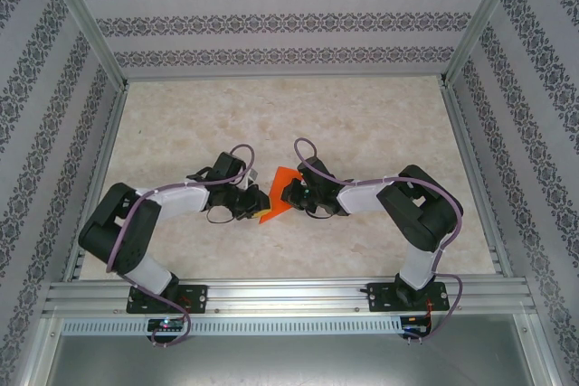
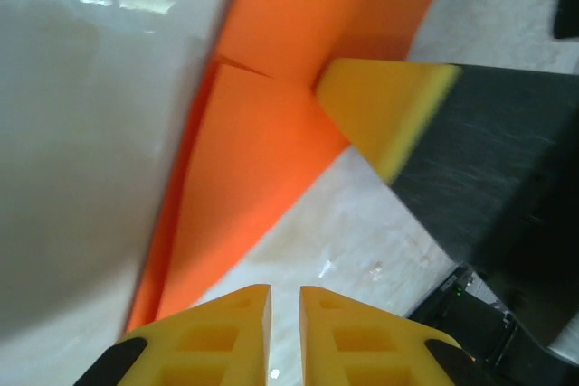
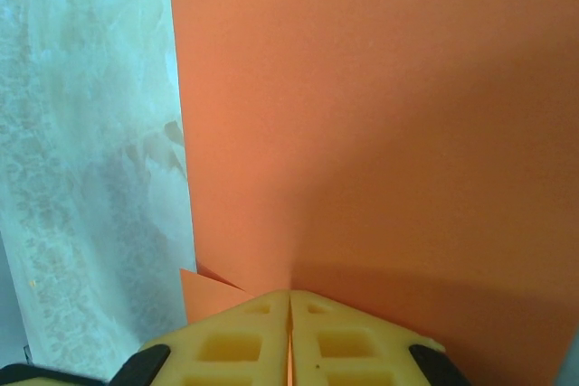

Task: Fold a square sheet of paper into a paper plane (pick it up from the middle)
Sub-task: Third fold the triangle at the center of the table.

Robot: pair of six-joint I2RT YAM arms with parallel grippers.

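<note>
The orange paper (image 1: 274, 203) is partly folded and lies flat on the table between my two grippers at mid-table. My right gripper (image 1: 289, 193) is shut and presses on top of it; in the right wrist view the sheet (image 3: 380, 115) lies flat beyond the closed tips (image 3: 289, 300), with a small folded flap at lower left. In the left wrist view the paper (image 2: 262, 151) shows a crease, and one right gripper finger (image 2: 384, 110) is on it. My left gripper (image 1: 251, 203) sits just left of the paper, its jaws (image 2: 285, 300) a narrow gap apart with only table between them.
The marble-patterned tabletop (image 1: 362, 124) stretches behind and to both sides. Patterned walls and aluminium frame posts (image 1: 86, 20) enclose it. A pale blurred surface (image 2: 81, 133) covers the left of the left wrist view.
</note>
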